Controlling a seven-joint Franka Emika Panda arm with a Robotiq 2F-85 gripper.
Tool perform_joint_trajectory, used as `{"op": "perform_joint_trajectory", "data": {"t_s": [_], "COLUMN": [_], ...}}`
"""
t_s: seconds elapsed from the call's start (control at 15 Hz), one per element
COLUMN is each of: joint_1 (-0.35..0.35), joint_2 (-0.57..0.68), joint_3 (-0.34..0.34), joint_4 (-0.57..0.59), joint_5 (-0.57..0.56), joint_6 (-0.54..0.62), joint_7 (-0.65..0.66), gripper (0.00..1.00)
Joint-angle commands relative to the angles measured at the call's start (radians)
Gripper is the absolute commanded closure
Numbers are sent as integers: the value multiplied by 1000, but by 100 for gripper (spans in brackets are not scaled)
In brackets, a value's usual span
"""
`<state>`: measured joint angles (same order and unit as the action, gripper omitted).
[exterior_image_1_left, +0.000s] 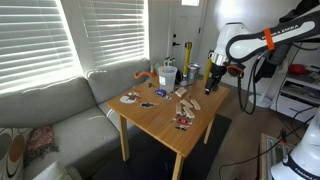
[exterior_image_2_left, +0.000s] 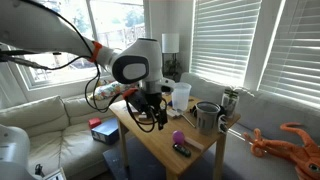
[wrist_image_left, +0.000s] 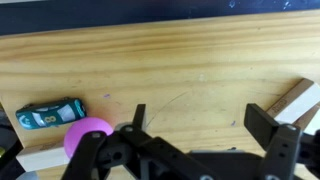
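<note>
Wooden surface (wrist_image_left: 200, 70) lies below the hand (wrist_image_left: 205, 125) — its fingers spread wide, holding nothing. Pink ball (wrist_image_left: 88, 133) and toy car (wrist_image_left: 50, 114) sit nearby.

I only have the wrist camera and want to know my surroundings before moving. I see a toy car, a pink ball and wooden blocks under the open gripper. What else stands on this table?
Observer: A metal mug stands on the table, not far from the pink ball.
Operator: Anything taller by it?
Observer: Yes, a white pitcher stands next to the mug.
Operator: What lies off the table, away from the gripper?
Observer: A grey sofa runs along one side of the table, under windows with blinds.
</note>
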<state>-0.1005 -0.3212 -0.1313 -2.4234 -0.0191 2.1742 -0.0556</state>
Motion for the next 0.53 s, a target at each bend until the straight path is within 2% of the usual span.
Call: {"op": "perform_joint_trajectory", "data": {"t_s": [0.0, 0.27, 0.47], "joint_1": [-4, 6, 36], "joint_2": [0, 20, 52], "joint_3": [4, 26, 41], "joint_4": [2, 25, 57], "joint_5": [2, -40, -7], "joint_6": [-2, 89, 117], "joint_7": [-1, -16, -41], "gripper": [0, 0, 0]}}
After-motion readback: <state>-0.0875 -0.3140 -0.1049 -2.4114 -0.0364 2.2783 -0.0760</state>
